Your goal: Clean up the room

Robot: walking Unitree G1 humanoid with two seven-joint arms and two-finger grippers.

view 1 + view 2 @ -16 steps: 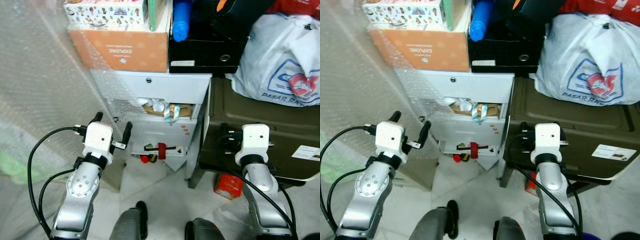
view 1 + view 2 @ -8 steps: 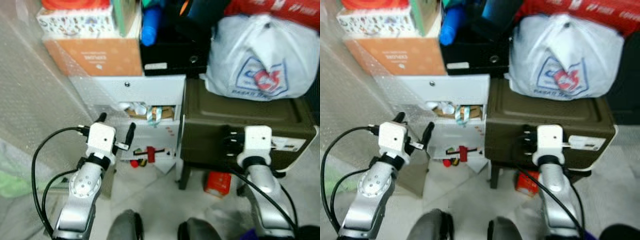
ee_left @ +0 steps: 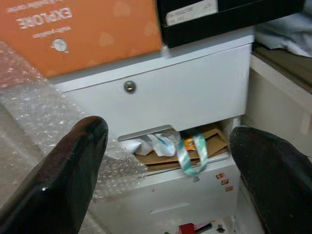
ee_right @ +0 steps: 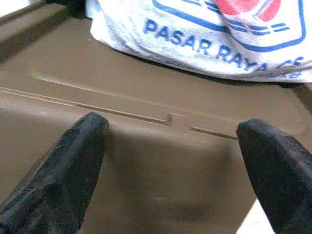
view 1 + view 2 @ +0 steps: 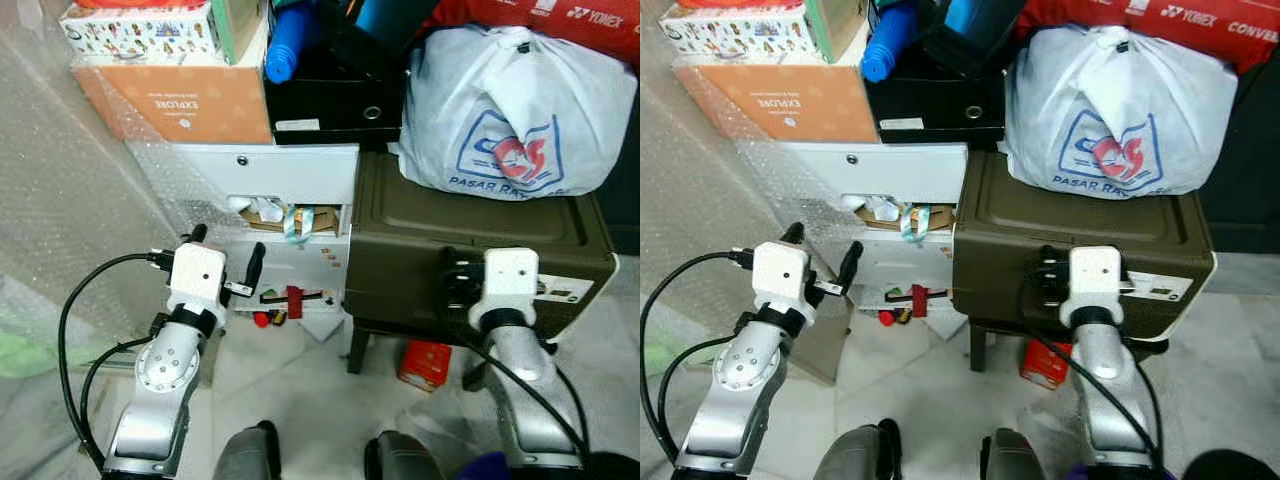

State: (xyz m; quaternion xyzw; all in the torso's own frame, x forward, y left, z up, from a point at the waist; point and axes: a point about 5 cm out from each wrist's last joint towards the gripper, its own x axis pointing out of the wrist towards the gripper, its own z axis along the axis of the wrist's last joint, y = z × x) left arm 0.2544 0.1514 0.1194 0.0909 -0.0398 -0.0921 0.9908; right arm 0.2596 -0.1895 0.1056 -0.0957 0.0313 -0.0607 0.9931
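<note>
Cluttered storage fills the corner ahead: a white drawer unit [image 5: 290, 215] stands beside an olive storage trunk [image 5: 470, 250], with pale floor tiles below. No single item is named by the task; the likeliest pickings are the loose bits on the floor, a small red object [image 5: 261, 319] at the foot of the drawers and a red carton [image 5: 424, 364] under the trunk. The red object lies just below and ahead of the left gripper [image 5: 222, 262], whose fingers are spread wide and empty. The carton sits below the right gripper [image 4: 170, 161], also wide and empty, facing the trunk's lid under a white shopping bag [image 5: 495, 110]. Each arm is nearer its own item.
</note>
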